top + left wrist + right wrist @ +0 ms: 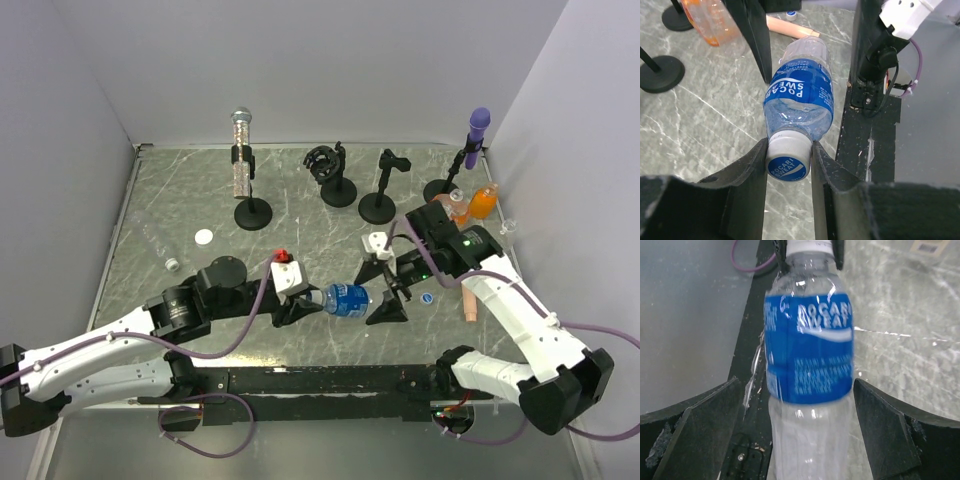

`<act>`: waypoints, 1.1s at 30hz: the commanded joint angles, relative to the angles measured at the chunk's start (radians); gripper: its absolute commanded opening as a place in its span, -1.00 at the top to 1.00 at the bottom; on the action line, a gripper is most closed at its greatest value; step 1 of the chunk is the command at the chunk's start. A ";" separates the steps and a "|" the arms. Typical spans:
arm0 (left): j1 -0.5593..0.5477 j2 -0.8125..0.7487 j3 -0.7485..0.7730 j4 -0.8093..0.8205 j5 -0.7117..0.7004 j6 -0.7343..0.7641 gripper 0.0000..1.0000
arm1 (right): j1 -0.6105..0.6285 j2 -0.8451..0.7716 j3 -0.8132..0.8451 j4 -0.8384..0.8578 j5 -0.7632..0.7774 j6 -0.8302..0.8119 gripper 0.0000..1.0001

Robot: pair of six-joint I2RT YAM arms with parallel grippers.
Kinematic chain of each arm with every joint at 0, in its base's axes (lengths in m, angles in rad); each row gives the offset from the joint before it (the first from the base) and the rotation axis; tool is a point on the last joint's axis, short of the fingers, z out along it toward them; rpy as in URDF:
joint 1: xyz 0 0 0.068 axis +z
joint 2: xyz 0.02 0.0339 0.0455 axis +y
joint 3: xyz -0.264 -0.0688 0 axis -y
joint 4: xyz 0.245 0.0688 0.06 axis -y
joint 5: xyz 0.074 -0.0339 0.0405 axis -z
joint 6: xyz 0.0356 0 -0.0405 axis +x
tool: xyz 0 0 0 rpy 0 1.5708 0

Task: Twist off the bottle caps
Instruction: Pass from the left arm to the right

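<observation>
A clear bottle with a blue label (347, 298) is held level above the table between my two grippers. My left gripper (303, 301) is shut on its white cap with a blue top (788, 161); both fingers press the cap's sides. The bottle body (801, 90) points away from the left wrist camera. My right gripper (381, 290) is open around the bottle's far end. In the right wrist view the bottle (808, 355) is blurred and stands between the spread fingers (880, 430), with a gap on each side.
An orange bottle (483, 201) and a pale one (457, 205) stand at the right. A peach bottle (468, 304) lies by a loose blue cap (427, 297). A clear bottle (155, 241) and white cap (204, 237) lie left. Microphone stands (252, 212) line the back.
</observation>
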 commanded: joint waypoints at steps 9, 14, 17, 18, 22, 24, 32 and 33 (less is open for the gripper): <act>-0.002 0.028 0.022 0.203 -0.045 -0.147 0.98 | 0.109 0.066 0.015 0.106 0.111 0.109 -0.87; -0.002 0.035 0.007 0.219 -0.050 -0.158 0.98 | 0.114 0.075 0.018 0.089 0.099 0.097 -0.34; -0.002 0.035 0.004 0.211 -0.059 -0.152 0.98 | 0.114 0.071 0.027 0.073 0.084 0.082 0.19; -0.002 0.034 0.001 0.211 -0.062 -0.150 0.98 | 0.114 0.066 0.027 0.069 0.076 0.076 0.30; -0.001 0.012 -0.012 0.208 -0.091 -0.150 0.85 | 0.110 0.046 0.021 0.051 0.059 0.054 0.48; -0.001 -0.018 -0.010 0.179 -0.084 -0.135 -0.22 | 0.109 0.032 0.008 0.054 0.070 0.062 0.49; -0.001 -0.218 -0.041 0.028 0.013 0.129 -0.93 | 0.084 -0.011 -0.025 0.051 0.127 0.042 0.49; -0.001 -0.222 -0.039 0.027 0.025 0.153 -0.93 | 0.084 -0.009 -0.027 0.049 0.128 0.036 0.49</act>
